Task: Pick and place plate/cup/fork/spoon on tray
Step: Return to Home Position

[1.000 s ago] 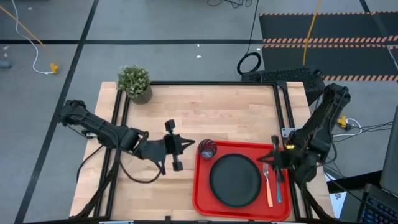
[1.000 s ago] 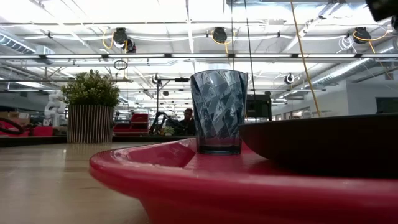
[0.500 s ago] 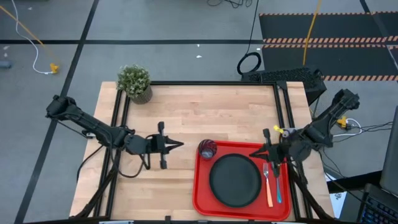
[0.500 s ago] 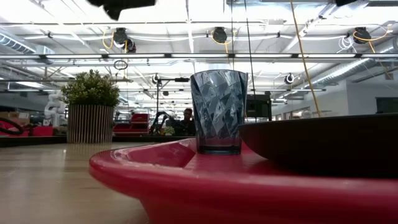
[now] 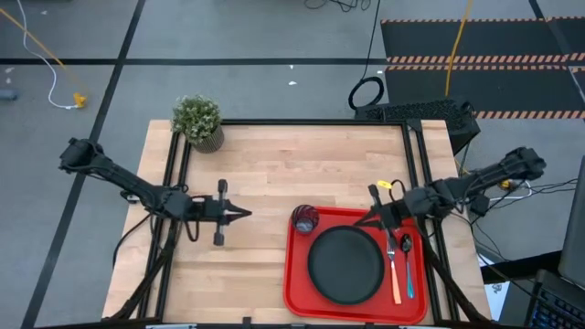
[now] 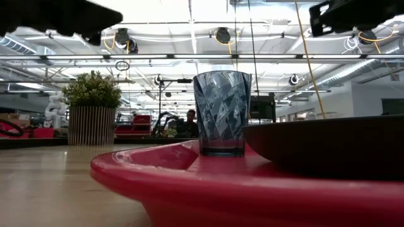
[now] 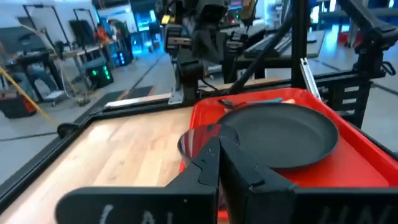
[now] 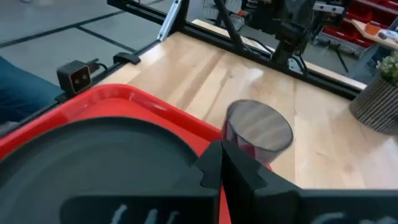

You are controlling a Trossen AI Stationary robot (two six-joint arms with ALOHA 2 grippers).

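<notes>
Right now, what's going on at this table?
Setting is done: the plate, cup, fork and spoon all sit on the tray, fork and spoon side by side right of the plate. Both arms are pulling back empty. The left gripper, shut, hangs over the table left of the tray; the right gripper, shut, is above the tray's far edge.

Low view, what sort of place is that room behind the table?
Probably a robotics lab or workshop in an open industrial hall: exposed ceiling rails with hanging cables, benches with lit equipment farther off, and hazard-striped floor matting beside the wooden table.
</notes>
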